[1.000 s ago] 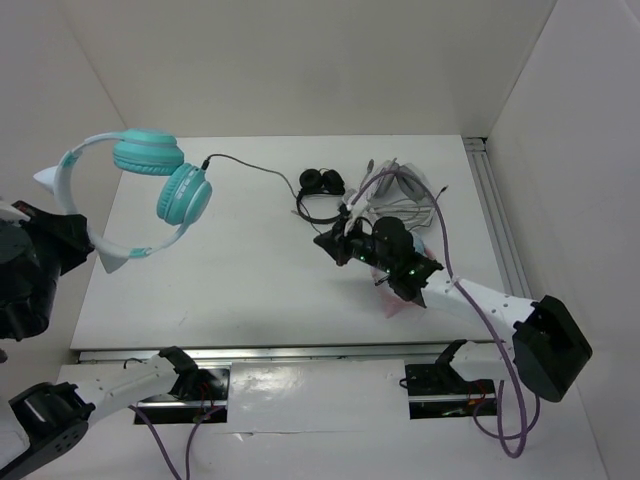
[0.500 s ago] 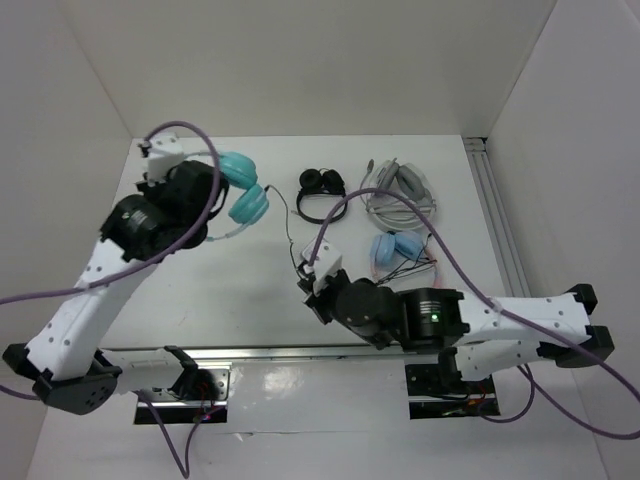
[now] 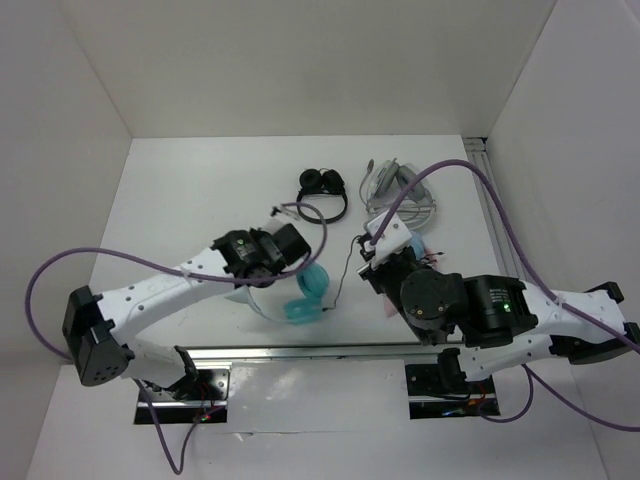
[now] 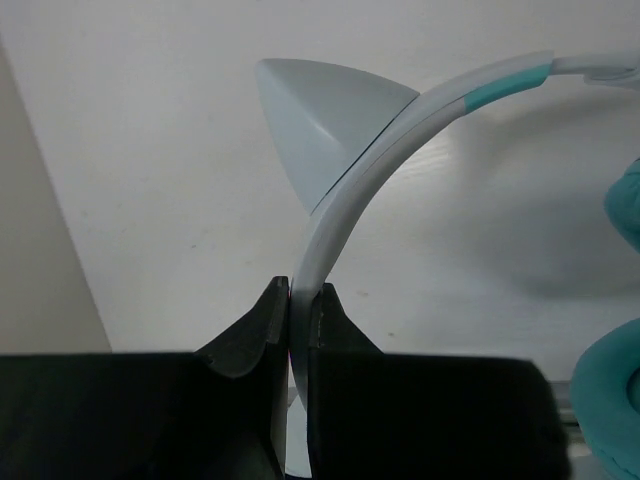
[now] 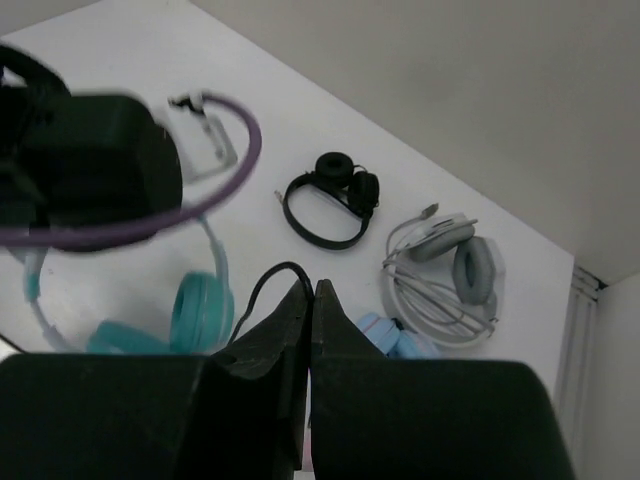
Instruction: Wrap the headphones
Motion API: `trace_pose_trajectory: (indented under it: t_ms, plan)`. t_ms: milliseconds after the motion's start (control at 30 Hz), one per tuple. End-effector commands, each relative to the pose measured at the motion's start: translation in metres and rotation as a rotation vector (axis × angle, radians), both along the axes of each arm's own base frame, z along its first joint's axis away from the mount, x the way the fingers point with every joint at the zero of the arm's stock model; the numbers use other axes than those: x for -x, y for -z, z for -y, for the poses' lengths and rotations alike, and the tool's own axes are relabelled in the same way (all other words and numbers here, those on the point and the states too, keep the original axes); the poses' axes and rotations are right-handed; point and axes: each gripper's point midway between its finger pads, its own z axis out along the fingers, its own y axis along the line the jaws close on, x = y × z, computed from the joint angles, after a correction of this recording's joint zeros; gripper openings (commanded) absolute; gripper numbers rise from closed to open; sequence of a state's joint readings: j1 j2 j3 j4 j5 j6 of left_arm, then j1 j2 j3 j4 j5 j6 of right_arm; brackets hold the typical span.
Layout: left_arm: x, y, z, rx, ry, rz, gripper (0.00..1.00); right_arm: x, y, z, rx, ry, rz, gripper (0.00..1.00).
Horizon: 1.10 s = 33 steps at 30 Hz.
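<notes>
The headphones (image 3: 305,297) have teal cups and hang in the air near the table's front edge, in the middle. My left gripper (image 3: 265,275) is shut on their pale headband (image 4: 345,200), just below a pointed ear (image 4: 320,120). The teal cups (image 4: 615,400) show at the right edge of the left wrist view. The thin black cable (image 3: 345,270) runs from the cups up to my right gripper (image 3: 365,255). In the right wrist view that gripper (image 5: 313,287) is shut on the cable (image 5: 262,285), with a teal cup (image 5: 198,310) to its left.
A small black pair of headphones (image 3: 322,190) lies at the back middle. A grey-white pair with a coiled cable (image 3: 400,190) lies to its right. Light blue cups (image 5: 385,335) show just beyond my right fingers. A metal rail (image 3: 495,200) edges the table's right side.
My left gripper has carried the headphones from the back left down over the front middle of the table. My right arm has shifted right with the cable.
</notes>
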<state>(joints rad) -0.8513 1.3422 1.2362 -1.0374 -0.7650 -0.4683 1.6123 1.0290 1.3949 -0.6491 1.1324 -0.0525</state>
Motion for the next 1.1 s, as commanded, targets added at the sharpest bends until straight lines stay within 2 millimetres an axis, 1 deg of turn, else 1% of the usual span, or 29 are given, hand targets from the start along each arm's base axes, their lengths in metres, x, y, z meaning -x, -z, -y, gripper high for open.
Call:
trace_pose_trajectory:
  t_ms: [0, 33, 67, 133, 167, 200, 233, 267, 300, 333, 400, 433, 467, 500, 533, 567, 633, 667, 700, 733, 767, 833, 867, 900, 933, 967, 1000, 1033, 1067]
  plan:
    - [0.012, 0.007, 0.048, 0.008, 0.167, -0.025, 0.02, -0.005, -0.030, 0.018, -0.038, 0.017, 0.070, 0.00]
    - [0.018, 0.011, 0.054, -0.013, 0.196, -0.041, 0.02, -0.004, -0.030, 0.016, -0.039, 0.008, 0.069, 0.00]
    - [0.027, 0.014, 0.066, -0.025, 0.249, -0.048, 0.02, -0.004, -0.030, 0.016, -0.029, 0.007, 0.073, 0.00]
    - [0.038, 0.019, 0.080, -0.014, 0.317, -0.089, 0.01, -0.002, -0.031, 0.012, -0.018, -0.033, 0.073, 0.00]
    - [0.045, 0.017, 0.092, 0.010, 0.368, -0.087, 0.00, -0.002, -0.029, 0.014, -0.017, -0.033, 0.073, 0.00]
    - [0.051, 0.012, 0.098, 0.042, 0.404, -0.085, 0.00, -0.002, -0.030, 0.012, -0.021, -0.034, 0.080, 0.00]
    - [0.059, 0.013, 0.104, 0.065, 0.455, -0.111, 0.00, -0.002, -0.027, 0.014, -0.016, -0.035, 0.085, 0.00]
    - [0.064, 0.008, 0.111, 0.106, 0.491, -0.109, 0.00, -0.003, -0.029, 0.016, -0.017, -0.021, 0.091, 0.00]
    - [0.076, -0.001, 0.118, 0.166, 0.563, -0.125, 0.00, -0.004, -0.031, 0.017, -0.032, -0.021, 0.095, 0.00]
    - [0.082, -0.003, 0.121, 0.190, 0.600, -0.132, 0.00, -0.004, -0.033, 0.021, -0.044, -0.020, 0.095, 0.00]
    - [0.094, -0.012, 0.129, 0.257, 0.680, -0.132, 0.00, -0.004, -0.038, 0.022, -0.093, -0.018, 0.093, 0.00]
    - [0.107, -0.020, 0.133, 0.310, 0.761, -0.151, 0.00, -0.003, -0.044, 0.023, -0.113, -0.041, 0.101, 0.00]
    - [0.113, -0.021, 0.134, 0.336, 0.795, -0.163, 0.00, -0.002, -0.038, 0.018, -0.100, -0.052, 0.105, 0.00]
    - [0.119, -0.027, 0.138, 0.367, 0.833, -0.159, 0.00, -0.002, -0.042, 0.020, -0.139, -0.049, 0.104, 0.00]
    - [0.129, -0.028, 0.141, 0.400, 0.869, -0.180, 0.00, -0.001, -0.042, 0.019, -0.132, -0.059, 0.109, 0.00]
    - [0.131, -0.032, 0.143, 0.418, 0.890, -0.173, 0.00, -0.001, -0.037, 0.015, -0.112, -0.060, 0.109, 0.00]
    - [0.133, -0.038, 0.141, 0.439, 0.900, -0.165, 0.02, -0.001, -0.033, 0.008, -0.106, -0.060, 0.109, 0.00]
    - [0.138, -0.039, 0.145, 0.461, 0.920, -0.180, 0.02, -0.002, -0.030, 0.003, -0.099, -0.062, 0.106, 0.00]
    - [0.139, -0.038, 0.146, 0.460, 0.935, -0.185, 0.02, -0.003, -0.028, 0.001, -0.097, -0.061, 0.106, 0.00]
    - [0.141, -0.038, 0.146, 0.464, 0.940, -0.191, 0.02, -0.005, -0.025, -0.003, -0.083, -0.060, 0.106, 0.00]
    - [0.143, -0.044, 0.152, 0.493, 0.958, -0.189, 0.02, -0.011, -0.023, -0.006, -0.095, -0.052, 0.095, 0.00]
    - [0.146, -0.053, 0.156, 0.532, 0.990, -0.170, 0.02, -0.018, -0.014, -0.010, -0.091, -0.048, 0.076, 0.00]
    - [0.148, -0.064, 0.156, 0.563, 1.004, -0.147, 0.02, -0.027, -0.003, -0.012, -0.084, -0.022, 0.054, 0.00]
    - [0.148, -0.068, 0.157, 0.577, 1.008, -0.134, 0.03, -0.031, 0.007, -0.019, -0.068, -0.039, 0.036, 0.00]
    - [0.147, -0.072, 0.157, 0.589, 1.011, -0.120, 0.03, -0.036, 0.013, -0.020, -0.057, -0.027, 0.021, 0.00]
    - [0.148, -0.079, 0.156, 0.605, 1.015, -0.104, 0.03, -0.049, 0.028, -0.021, -0.036, 0.015, -0.006, 0.00]
    - [0.147, -0.084, 0.157, 0.613, 1.018, -0.094, 0.03, -0.054, 0.039, -0.023, -0.015, 0.017, -0.026, 0.00]
    - [0.147, -0.084, 0.157, 0.613, 1.018, -0.094, 0.04, -0.061, 0.042, -0.022, -0.017, 0.043, -0.036, 0.00]
    - [0.145, -0.090, 0.157, 0.618, 1.013, -0.077, 0.04, -0.068, 0.045, -0.022, -0.027, 0.070, -0.044, 0.00]
